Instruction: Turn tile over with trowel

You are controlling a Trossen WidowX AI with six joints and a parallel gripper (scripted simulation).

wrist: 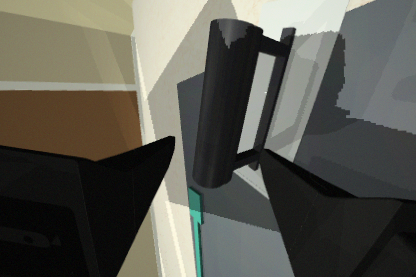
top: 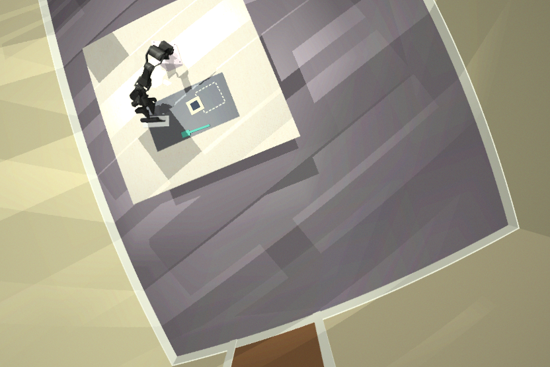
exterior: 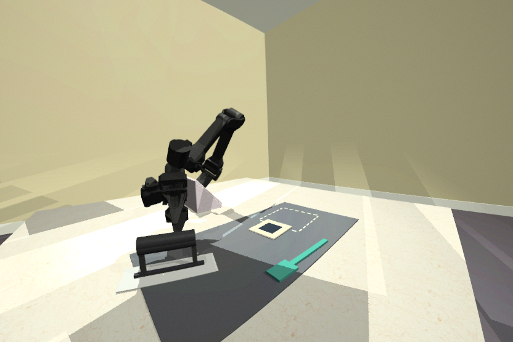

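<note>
The trowel [top: 165, 121] [exterior: 165, 242] [wrist: 220, 100], a pale see-through plate with a raised black bar handle, rests across the mat's left edge. My gripper [exterior: 177, 228] [wrist: 217, 148] is open and empty just above or behind the handle; the handle shows beyond and between the fingertips in the wrist view. The exact gap is hard to tell. The square cream tile [top: 195, 105] [exterior: 270, 228] lies flat on the mat [top: 231, 110] [exterior: 335, 222], its dark marked square up. It sits at the side of the dashed outline [top: 225, 100] [exterior: 317, 215], mostly outside it.
A teal flat-bladed tool [top: 185, 133] [exterior: 281, 270] [wrist: 197, 205] lies along the mat's front edge, handle pointing right. A pink wedge [top: 176, 54] [exterior: 201, 199] stands by the arm's base behind the mat. The pale table [top: 266, 118] [exterior: 406, 272] extends around the mat.
</note>
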